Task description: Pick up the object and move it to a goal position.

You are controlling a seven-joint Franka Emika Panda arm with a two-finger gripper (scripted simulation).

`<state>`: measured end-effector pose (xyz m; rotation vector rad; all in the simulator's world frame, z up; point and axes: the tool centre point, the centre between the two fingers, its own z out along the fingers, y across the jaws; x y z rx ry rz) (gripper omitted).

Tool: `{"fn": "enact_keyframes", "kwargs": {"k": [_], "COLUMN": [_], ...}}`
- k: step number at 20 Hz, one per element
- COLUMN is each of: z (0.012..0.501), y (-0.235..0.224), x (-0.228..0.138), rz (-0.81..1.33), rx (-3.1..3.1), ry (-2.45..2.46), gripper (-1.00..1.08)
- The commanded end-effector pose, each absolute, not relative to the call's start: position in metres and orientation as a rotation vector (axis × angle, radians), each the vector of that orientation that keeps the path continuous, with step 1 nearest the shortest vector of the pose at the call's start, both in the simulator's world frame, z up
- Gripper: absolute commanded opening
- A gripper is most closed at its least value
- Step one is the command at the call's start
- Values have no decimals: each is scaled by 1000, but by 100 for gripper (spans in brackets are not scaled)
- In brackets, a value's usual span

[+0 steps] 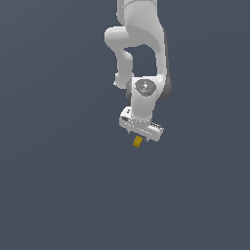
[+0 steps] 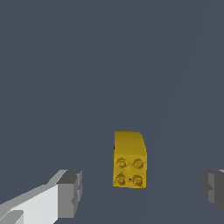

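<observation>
Now my fingers (image 2: pixel 142 192) are spread wide and hold nothing. Between them, touching neither, sits the little yellow block (image 2: pixel 129 161), four round bumps on top, on the gray floor (image 1: pixel 58 185).

Arm reaches in from the top of the exterior view, links folded, wrist pointing down. Tool (image 1: pixel 139 131) hangs at its lower end, body tilted, the end toward the exterior view's right sitting lower. Wrist view: jaws spread wide, the two grey fingertips (image 2: pixel 70 194) set well apart at opposite edges of the frame, nothing touching either pad.
</observation>
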<state>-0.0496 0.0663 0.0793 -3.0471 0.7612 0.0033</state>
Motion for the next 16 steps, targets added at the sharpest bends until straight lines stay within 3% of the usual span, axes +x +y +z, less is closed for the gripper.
{"fn": "enact_keyframes", "kwargs": {"k": [1, 16], "z": [76, 51], "y": [69, 72], "x": [-52, -55], "rz": [1, 1], "rx": [-3038, -3032], "ry": [796, 823], "gripper": [100, 100]}}
